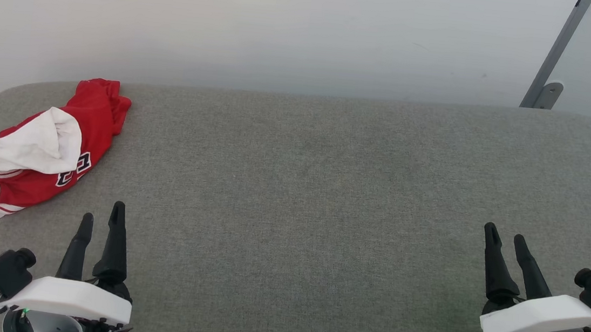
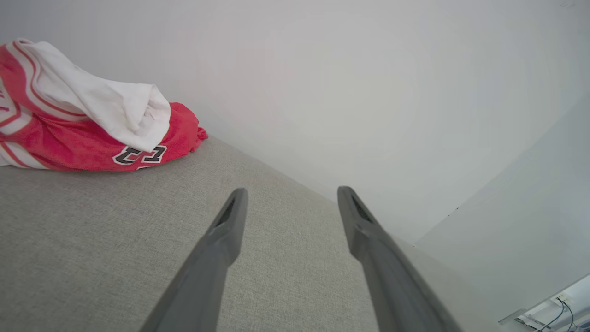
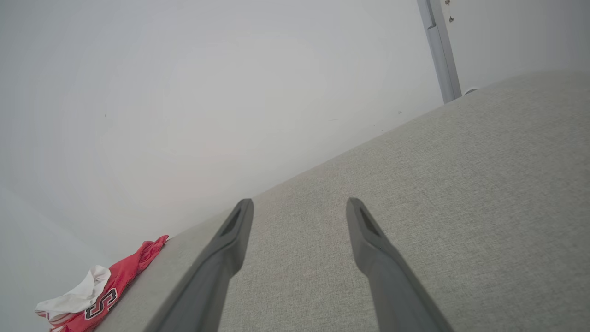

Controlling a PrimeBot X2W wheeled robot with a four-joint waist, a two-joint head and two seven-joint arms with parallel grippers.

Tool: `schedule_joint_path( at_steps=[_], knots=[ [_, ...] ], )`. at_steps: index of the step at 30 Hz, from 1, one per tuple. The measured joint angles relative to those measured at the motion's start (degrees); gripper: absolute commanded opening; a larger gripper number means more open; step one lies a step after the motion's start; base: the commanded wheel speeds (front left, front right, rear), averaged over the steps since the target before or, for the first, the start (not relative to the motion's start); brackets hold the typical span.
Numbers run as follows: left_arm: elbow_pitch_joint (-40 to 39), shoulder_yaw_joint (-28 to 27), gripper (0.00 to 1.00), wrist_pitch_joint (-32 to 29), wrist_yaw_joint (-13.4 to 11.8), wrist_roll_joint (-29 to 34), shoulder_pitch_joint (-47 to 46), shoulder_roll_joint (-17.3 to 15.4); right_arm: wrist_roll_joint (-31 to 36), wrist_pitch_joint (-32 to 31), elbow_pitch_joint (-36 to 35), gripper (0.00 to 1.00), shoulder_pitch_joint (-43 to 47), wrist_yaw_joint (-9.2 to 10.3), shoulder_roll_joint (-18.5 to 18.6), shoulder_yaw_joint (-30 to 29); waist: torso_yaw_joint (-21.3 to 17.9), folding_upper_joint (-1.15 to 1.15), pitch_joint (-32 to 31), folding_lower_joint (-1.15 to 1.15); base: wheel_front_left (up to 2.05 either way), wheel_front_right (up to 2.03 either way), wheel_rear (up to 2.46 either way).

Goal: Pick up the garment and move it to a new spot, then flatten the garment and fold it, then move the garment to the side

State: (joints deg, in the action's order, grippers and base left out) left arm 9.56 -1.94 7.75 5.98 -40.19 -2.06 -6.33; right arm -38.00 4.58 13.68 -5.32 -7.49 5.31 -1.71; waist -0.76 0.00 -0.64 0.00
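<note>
Here's the pale wall point(image 1: 287, 24), plain and wide, running along the far edge of the desk. The desk point(image 1: 299, 188) itself is covered in grey woven cloth, with rounded far corners, and most of its top lies bare. Past the desk's far right corner a slanted grey metal post point(image 1: 556, 50) leans up against the wall, with a small bracket at its foot.

Now the jersey point(image 1: 36, 157): it sits in a crumpled heap at the far left corner of the desk, close to the left edge, resting on the cloth. It's red, with its white lining point(image 1: 40, 147) turned out and draped over the top of the heap, and striped red-and-white trim showing at the end nearest the desk's left edge. Black letters point(image 1: 75, 169) outlined in white peek out from under the lining, only partly readable.

The left tool point(image 1: 103, 211) hovers over the near left part of the desk, fingers spread apart and empty, near the jersey but not touching it. The right tool point(image 1: 505, 232) is over the near right part of the desk, well apart from the jersey, fingers likewise parted, gripping nothing. Both sets of dark fingers point toward the desk's far edge.
</note>
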Motion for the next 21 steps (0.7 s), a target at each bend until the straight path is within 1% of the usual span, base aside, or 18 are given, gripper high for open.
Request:
schedule_joint_path(
  at_steps=[21],
  knots=[
    [-1.3,0.8,1.0,2.9,0.6,10.2,0.3,-0.5,10.5,2.2,-0.9,1.0,-0.1,0.0,0.3,0.7,-0.4,0.0,-0.3,0.0,0.0,0.0,0.0]
  ],
)
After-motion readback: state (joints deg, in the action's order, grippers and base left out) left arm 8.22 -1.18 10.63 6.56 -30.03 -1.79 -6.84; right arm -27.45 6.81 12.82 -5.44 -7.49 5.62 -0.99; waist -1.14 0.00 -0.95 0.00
